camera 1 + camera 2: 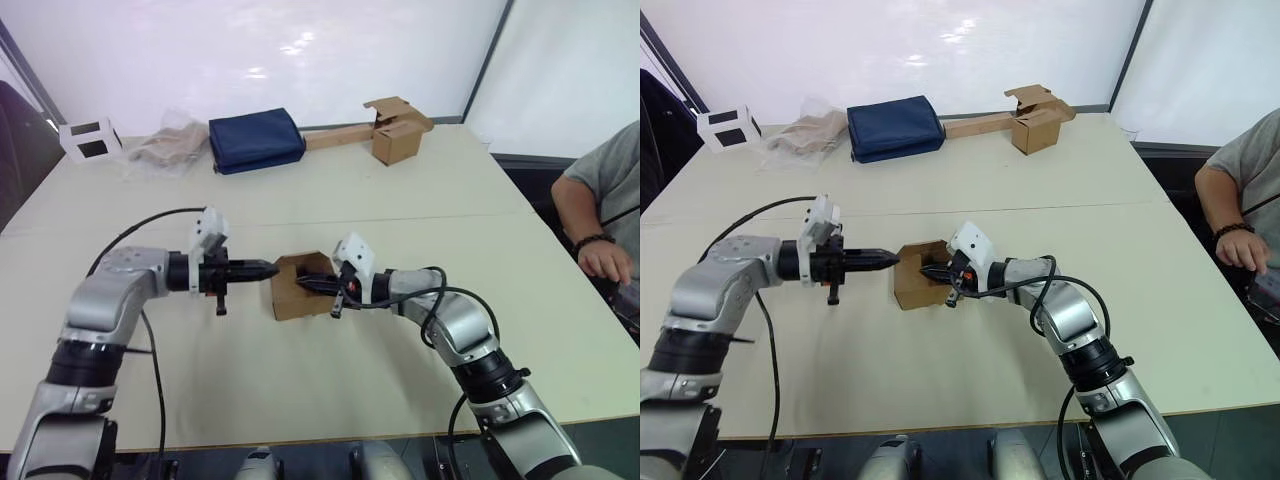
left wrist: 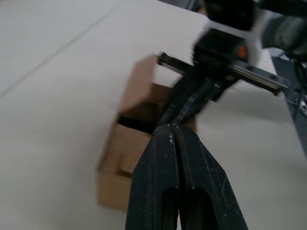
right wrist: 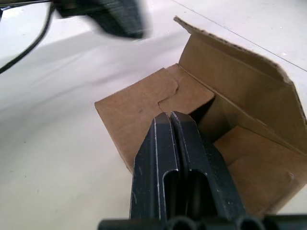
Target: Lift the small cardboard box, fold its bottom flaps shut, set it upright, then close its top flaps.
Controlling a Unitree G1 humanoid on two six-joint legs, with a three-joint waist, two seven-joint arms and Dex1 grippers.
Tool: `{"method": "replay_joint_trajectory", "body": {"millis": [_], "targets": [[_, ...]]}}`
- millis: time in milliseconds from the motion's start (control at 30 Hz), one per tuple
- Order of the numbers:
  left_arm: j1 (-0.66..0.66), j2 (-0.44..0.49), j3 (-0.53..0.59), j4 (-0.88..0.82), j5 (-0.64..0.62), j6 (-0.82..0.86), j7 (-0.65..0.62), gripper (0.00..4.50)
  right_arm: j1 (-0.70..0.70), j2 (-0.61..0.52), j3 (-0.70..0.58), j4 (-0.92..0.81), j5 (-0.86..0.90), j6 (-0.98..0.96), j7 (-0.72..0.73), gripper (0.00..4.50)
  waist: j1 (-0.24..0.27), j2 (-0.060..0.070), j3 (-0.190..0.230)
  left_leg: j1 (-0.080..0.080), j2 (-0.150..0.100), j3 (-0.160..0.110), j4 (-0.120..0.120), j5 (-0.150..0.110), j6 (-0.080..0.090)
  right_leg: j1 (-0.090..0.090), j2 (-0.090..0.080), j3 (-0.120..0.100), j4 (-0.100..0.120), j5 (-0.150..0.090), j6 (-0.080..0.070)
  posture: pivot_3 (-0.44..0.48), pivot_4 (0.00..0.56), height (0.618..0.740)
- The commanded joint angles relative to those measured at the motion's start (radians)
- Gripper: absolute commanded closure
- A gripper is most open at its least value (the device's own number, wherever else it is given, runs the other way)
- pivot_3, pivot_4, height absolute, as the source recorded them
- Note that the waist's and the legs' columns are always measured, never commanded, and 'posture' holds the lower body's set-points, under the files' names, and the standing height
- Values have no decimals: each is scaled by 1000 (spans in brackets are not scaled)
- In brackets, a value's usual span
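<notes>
The small cardboard box (image 1: 298,296) stands on the table's middle between my two grippers. At its upper end, two top flaps (image 3: 163,93) lie folded across the opening, one flap (image 3: 235,72) stands up at the far side, and another (image 3: 254,165) slopes down inside. My right gripper (image 1: 303,284) is shut, its tips resting on the folded flaps over the opening. My left gripper (image 1: 272,267) is shut too, with its tips at the box's upper left edge. The bottom flaps are hidden under the box.
A second open cardboard box (image 1: 398,132) and a flat cardboard strip (image 1: 335,138) sit at the back right. A blue bag (image 1: 255,140), a plastic bag (image 1: 165,148) and a white block (image 1: 88,140) line the back left. A person's arm (image 1: 600,235) rests at the right edge.
</notes>
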Motion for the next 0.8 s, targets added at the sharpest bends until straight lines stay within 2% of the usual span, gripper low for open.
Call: {"method": "replay_joint_trajectory", "body": {"millis": [33, 300, 533, 667, 800], "targets": [[8, -19, -24, -20, 27, -39, 55, 4431, 6, -7, -20, -44, 13, 10, 3, 4500, 3, 0, 0, 0, 0, 0, 0, 0, 0, 0, 0, 0, 0, 0, 0, 0, 150, 740], [2, -38, -64, 25, 66, -93, 90, 4431, -4, -18, -51, -106, 43, 58, 2, 4500, -2, 0, 0, 0, 0, 0, 0, 0, 0, 0, 0, 0, 0, 0, 0, 0, 150, 740], [15, -33, -64, 6, 49, -84, 90, 4431, -62, -40, -186, -242, 168, 145, -18, 4500, -1, 0, 0, 0, 0, 0, 0, 0, 0, 0, 0, 0, 0, 0, 0, 0, 150, 740], [22, -32, -61, -5, 45, -80, 94, 4431, -135, -21, -214, -162, 169, 113, -30, 4500, -3, 0, 0, 0, 0, 0, -1, 0, 0, 0, 0, 0, 0, 0, 0, 0, 150, 740], [28, -34, -63, -14, 41, -80, 98, 4431, -207, 14, -180, 25, 77, -1, -68, 4500, -3, 0, 0, 0, 0, 0, -1, 0, 0, 0, 0, 0, 0, 0, 0, 0, 150, 740]]}}
